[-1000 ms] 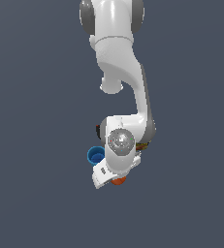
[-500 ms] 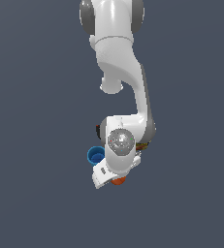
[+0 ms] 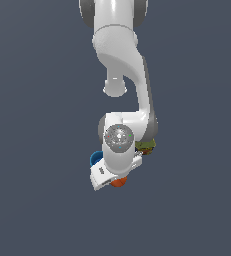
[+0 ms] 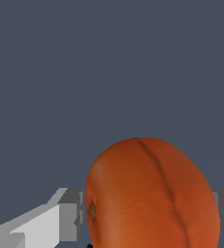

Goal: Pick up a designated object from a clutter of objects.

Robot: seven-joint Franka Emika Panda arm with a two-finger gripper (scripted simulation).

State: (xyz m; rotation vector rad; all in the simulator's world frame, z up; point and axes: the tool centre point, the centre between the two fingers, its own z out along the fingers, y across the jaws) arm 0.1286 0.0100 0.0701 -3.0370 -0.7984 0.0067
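In the exterior view, the white robot arm (image 3: 121, 75) reaches down over a plain dark grey bench surface (image 3: 37, 150) whose edges and corners are not in the picture, so places can be given only against the arm. The gripper (image 3: 118, 181) is at the lowest part of the arm. Just under its white body shows a part of the small orange-red ball with a dark seam (image 3: 119, 183). The blue round cup (image 3: 95, 159) looks out at the exterior view's left of the wrist. A green-topped multicoloured box (image 3: 146, 146) looks out at the exterior view's right, partly hidden by the arm.

In the wrist view, the orange-red ball (image 4: 152, 193) fills the space between the two grey fingers (image 4: 70, 213), one on each side of it. The ball lies directly between them, not off to one side. The fingers seem to press on the ball, so I judge that the gripper is holding it at a middle width. The ball looks smooth and round, with a dark seam running over its top. I cannot tell whether it rests on the bench surface or is lifted. The coming move is probably a straight lift.
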